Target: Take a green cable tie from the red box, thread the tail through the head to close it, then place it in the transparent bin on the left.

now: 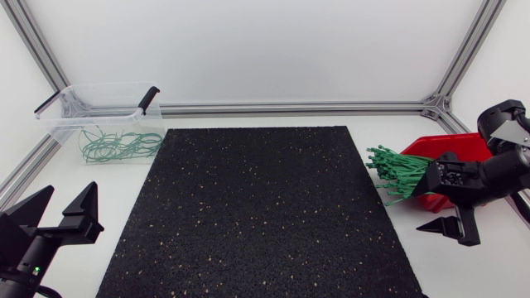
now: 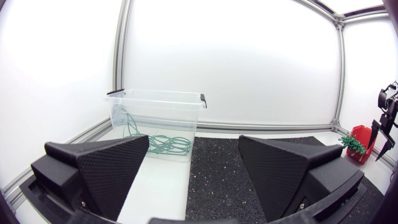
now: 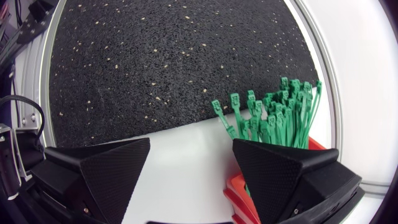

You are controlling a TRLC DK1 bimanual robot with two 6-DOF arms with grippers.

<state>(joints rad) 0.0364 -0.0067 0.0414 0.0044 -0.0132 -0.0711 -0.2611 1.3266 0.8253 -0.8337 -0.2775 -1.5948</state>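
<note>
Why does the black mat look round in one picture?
Right wrist view: the fisheye lens curves the edge of the mat. Head view: its edges run straight. Left wrist view: soft, even light around the bin, hardly any shadow.

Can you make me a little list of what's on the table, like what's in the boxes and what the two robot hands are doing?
Red box: at the right, by the mat's edge
Green cable ties: a bunch sticking out of the red box toward the mat
Transparent bin: far left corner
Looped ties: lying inside the bin
Black mat: middle of the table
Left gripper: open, holding nothing
Right gripper: open, holding nothing, beside the red box
</note>
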